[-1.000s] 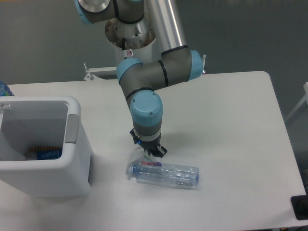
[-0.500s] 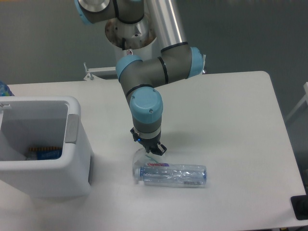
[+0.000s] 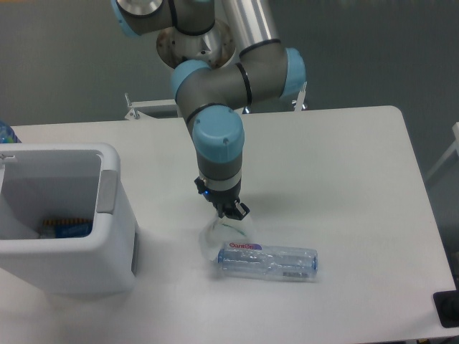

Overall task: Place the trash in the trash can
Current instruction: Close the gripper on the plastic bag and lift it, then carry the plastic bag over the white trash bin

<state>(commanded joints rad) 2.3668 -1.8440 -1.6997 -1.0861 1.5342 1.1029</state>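
Observation:
The clear crinkled plastic bottle (image 3: 267,261) with a red-and-purple label lies on its side on the white table, cap end to the left. My gripper (image 3: 231,211) points down just above and left of it. Its dark fingertips are close together with thin clear plastic between them, and they are apart from the bottle. A faint translucent patch (image 3: 224,235) shows between the tips and the bottle's cap end; it is part of this plastic. The white trash can (image 3: 107,236) stands at the left edge.
A blue-and-dark packet (image 3: 66,228) lies at the bottom of the trash can. A blue object (image 3: 6,132) peeks in at the far left edge. A metal bracket (image 3: 147,107) sits at the table's back edge behind the arm. A dark object (image 3: 448,308) is at the lower right corner.
The bottle has slid to the right along the table and turned more level. My gripper has lifted slightly, staying off the bottle.

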